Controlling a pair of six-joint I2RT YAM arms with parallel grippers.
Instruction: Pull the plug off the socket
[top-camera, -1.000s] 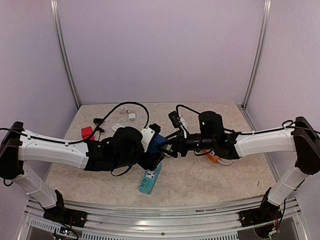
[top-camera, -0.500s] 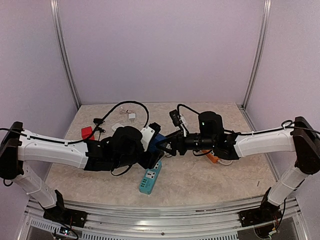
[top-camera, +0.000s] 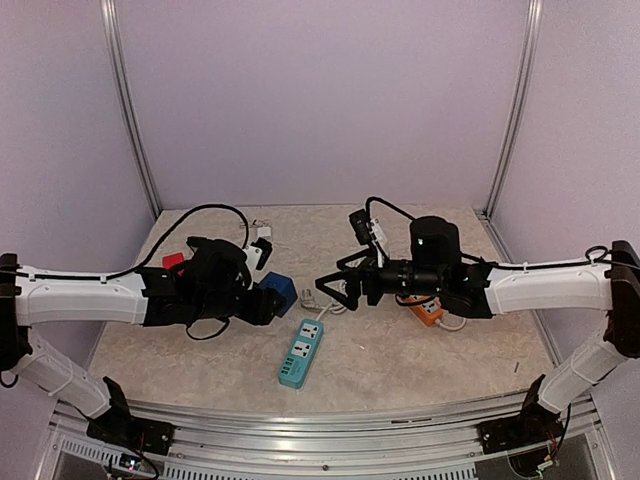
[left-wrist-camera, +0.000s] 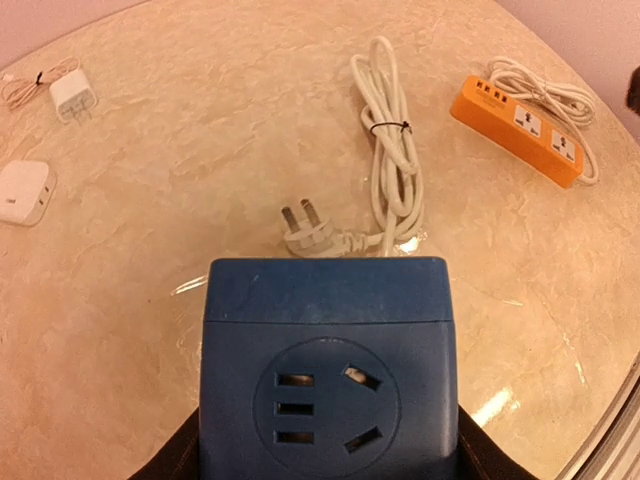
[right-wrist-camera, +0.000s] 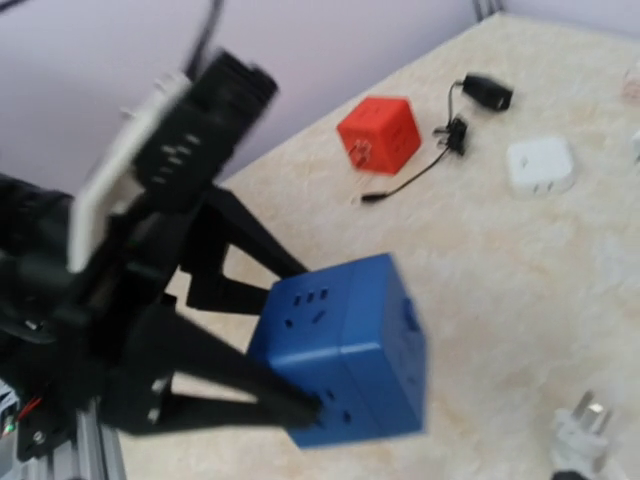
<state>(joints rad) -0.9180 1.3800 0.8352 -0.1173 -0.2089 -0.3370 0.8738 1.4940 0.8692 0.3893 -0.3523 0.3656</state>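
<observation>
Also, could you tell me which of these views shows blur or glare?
Right wrist view: blur softens the blue socket cube; left wrist view: sharp, with glare patches on the glossy table; top external view: evenly lit, near rail bowed by the lens.

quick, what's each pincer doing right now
Left pincer: closed on the blue socket cube.
Right pincer: open, holding nothing.

Only a narrow gap separates the blue socket cube (top-camera: 279, 291) in the left pincer (top-camera: 265, 300) from the spread right pincer (top-camera: 325, 293). Under that gap a white plug (left-wrist-camera: 305, 228) and its coiled cord (left-wrist-camera: 390, 140) lie on the desk (top-camera: 450, 365). A teal power strip (top-camera: 302, 352) blocks the middle of the near edge. An orange strip (top-camera: 427, 312) lies beneath the right arm. A red cube (top-camera: 172, 262) and chargers (top-camera: 262, 234) crowd the far left corner. The near right corner is open.
</observation>
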